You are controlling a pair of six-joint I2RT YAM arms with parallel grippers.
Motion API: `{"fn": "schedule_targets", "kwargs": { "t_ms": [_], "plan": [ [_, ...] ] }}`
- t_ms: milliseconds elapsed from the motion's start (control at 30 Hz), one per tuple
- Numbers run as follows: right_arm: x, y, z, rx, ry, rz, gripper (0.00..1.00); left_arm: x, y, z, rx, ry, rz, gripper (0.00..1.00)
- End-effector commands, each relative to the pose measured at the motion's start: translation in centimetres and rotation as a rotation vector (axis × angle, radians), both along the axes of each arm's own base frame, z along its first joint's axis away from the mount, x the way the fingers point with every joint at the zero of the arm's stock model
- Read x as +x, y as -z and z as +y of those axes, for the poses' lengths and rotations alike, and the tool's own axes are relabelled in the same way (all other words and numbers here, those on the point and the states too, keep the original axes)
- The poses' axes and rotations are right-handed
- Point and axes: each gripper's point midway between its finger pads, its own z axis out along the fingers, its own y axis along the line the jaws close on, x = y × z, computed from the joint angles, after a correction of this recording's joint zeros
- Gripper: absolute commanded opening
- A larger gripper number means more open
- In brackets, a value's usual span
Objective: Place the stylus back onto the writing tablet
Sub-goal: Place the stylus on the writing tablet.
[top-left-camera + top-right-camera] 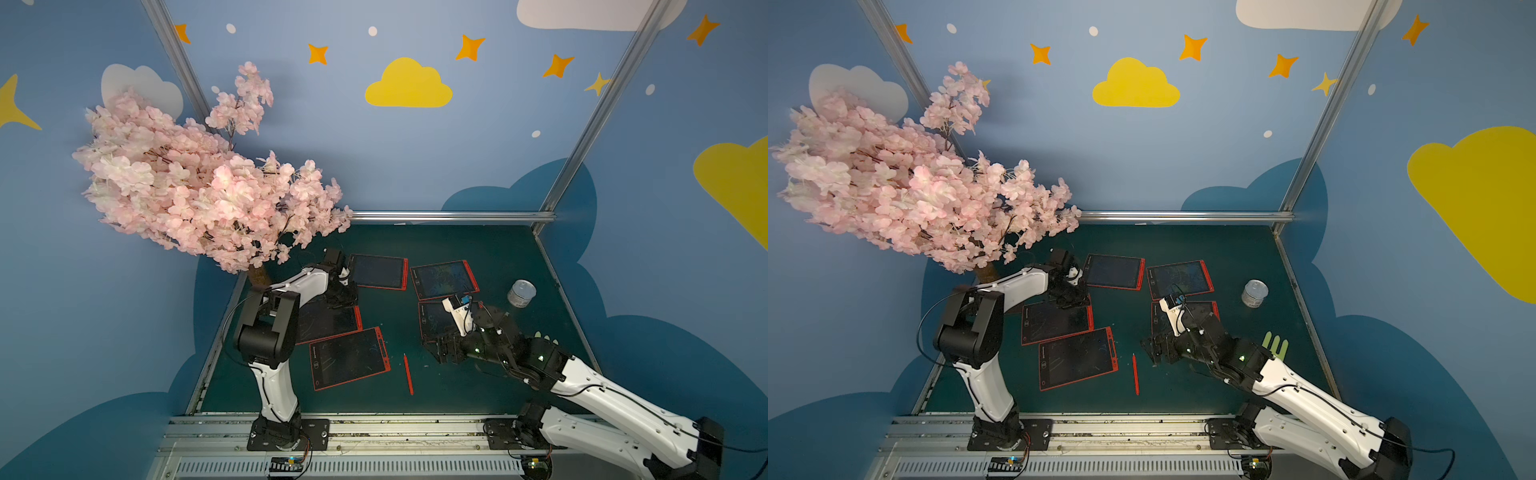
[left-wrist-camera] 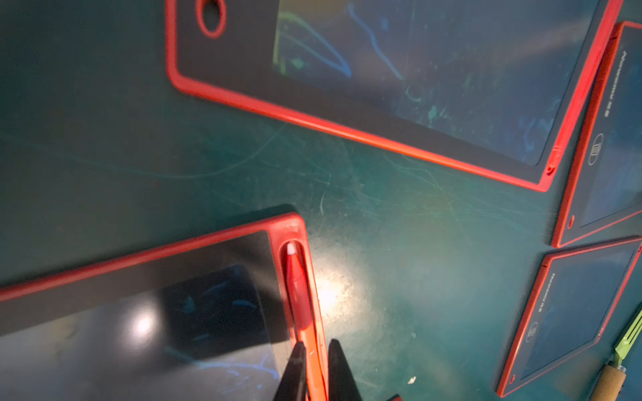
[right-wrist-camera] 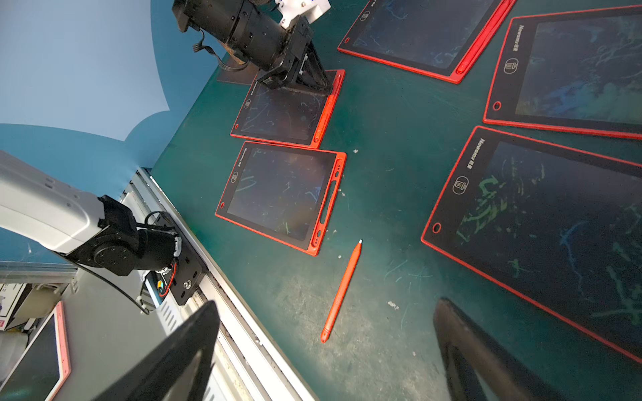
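**padfan:** So where's this one at? Any pen back home yet?

**benchrat:** Partly, I'd say. In the left wrist view a slotted stylus point(image 2: 297, 288) lies in the side groove of the lower-left tablet point(image 2: 139, 258), with its white tip toward the tablet's corner. The left gripper point(image 2: 318, 343) sits at the bottom edge of that frame, jaws narrow, one on each side of the pen's back end. Can't tell if it's pinching the pen or just clear of it.

**padfan:** And the other pen?

**benchrat:** The loose stylus point(image 1: 408, 374) lies flat on the green table point(image 1: 478, 249), lower middle in both top views. It's just right of the lowest tablet point(image 1: 349, 357) and not touching it. In the right wrist view that tablet's side groove looks empty, so my guess is that's where it goes.

**padfan:** Right arm doing anything?

**benchrat:** The right gripper point(image 3: 327, 303) hangs over the table, jaws wide and nothing in them. In its wrist view the loose pen shows between its fingers point(image 3: 173, 364), but down on the table. So one pen looks seated and one isn't picked up. Left to do, as I read it: let go on the left, then grab, line up and press in the second.
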Motion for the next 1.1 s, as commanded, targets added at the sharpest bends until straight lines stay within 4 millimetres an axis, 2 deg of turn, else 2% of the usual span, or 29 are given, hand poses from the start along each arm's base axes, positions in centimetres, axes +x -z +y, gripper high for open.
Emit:
{"fn": "schedule_targets", "kwargs": {
  "t_ms": [0,233,400,1067],
  "plan": [
    [-0.1,-0.6,-0.4,0.005,0.009,-0.013,0.95,-0.1,-0.6,0.3,0.008,0.0,0.002,0.15],
    [-0.1,-0.5,-0.6,0.01,0.016,-0.013,0.95,0.0,-1.9,1.5,0.104,0.015,-0.044,0.08],
    [-0.2,-0.6,-0.4,0.009,0.005,-0.008,0.95,0.2,-2.1,1.2,0.124,0.037,-0.049,0.03],
    [-0.3,-0.2,-0.6,-0.001,0.006,0.005,0.95,0.4,-0.2,-0.3,0.243,0.147,-0.026,0.03]
  ]
}}
